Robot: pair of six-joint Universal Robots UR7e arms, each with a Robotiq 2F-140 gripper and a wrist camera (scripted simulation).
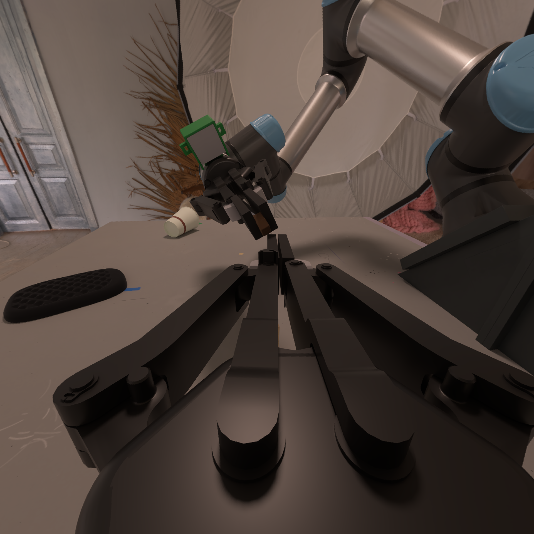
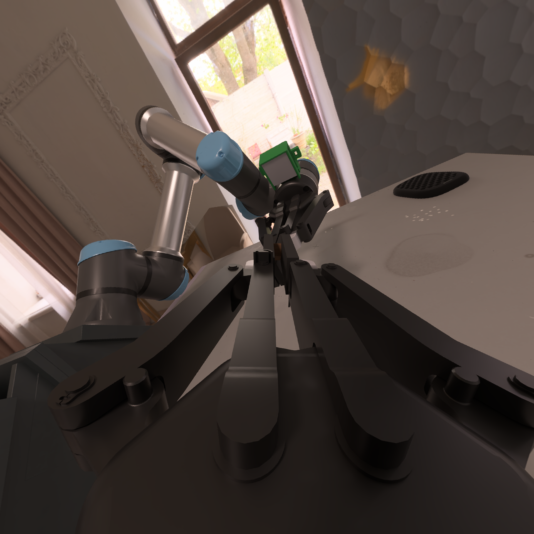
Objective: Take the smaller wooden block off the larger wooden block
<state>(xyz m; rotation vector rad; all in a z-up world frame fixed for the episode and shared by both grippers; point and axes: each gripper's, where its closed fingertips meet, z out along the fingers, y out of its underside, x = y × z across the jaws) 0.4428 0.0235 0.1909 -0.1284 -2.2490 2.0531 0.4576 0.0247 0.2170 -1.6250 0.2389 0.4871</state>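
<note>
Setting: room in a home, used as photo studio / robot demo space. Evidence: panelled grey-blue double doors point(image 1: 26, 161) w/ brass handles; wood floor point(image 1: 34, 245) beyond the worktop point(image 1: 173, 289); ornate plaster moulding frame point(image 2: 72, 115) on cream wall; tall brown-framed window point(image 2: 260, 101) looking onto garden w/ trees, fence, flower pots; brown curtain point(image 2: 26, 225). Studio gear: big white octagonal softbox point(image 1: 332, 86), dried-grass decor point(image 1: 161, 130), pink knit throw point(image 1: 416, 213). Grey worktop carries black mesh pad point(image 1: 66, 291) + tipped paper cup point(image 1: 180, 224). Two arms on dark bases mounted at worktop edge.
</note>
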